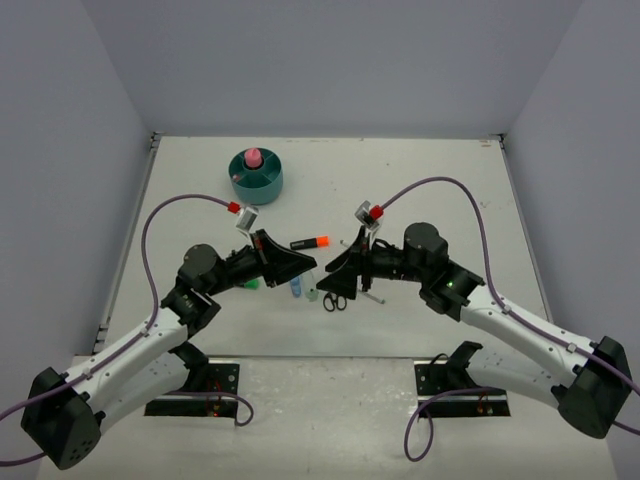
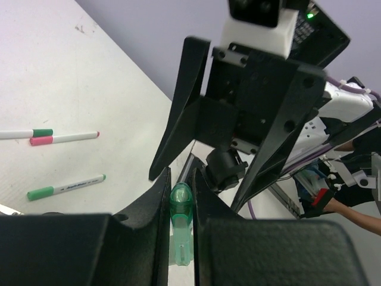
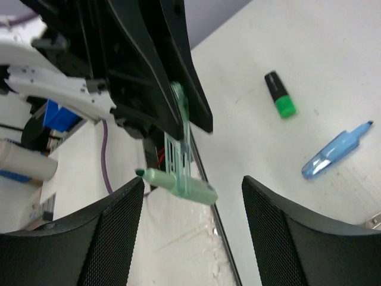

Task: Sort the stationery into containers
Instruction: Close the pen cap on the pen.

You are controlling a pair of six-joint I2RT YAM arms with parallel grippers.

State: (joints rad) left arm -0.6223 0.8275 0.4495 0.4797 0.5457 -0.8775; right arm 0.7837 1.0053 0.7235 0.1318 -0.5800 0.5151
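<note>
Scissors [image 1: 335,301], blue marker [image 3: 333,154] and orange-capped highlighter [image 1: 310,243] lie close by. Left tool [image 2: 180,183] pinches pale-green marker [image 3: 181,186]; right tool [image 3: 193,185] gapes wide.

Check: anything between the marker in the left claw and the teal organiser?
Nothing visible. The left claw grips the pale-green marker; the table between it and the teal organiser is bare in the top view. The orange-capped highlighter lies right of that line, and the open right claw sits opposite.
</note>
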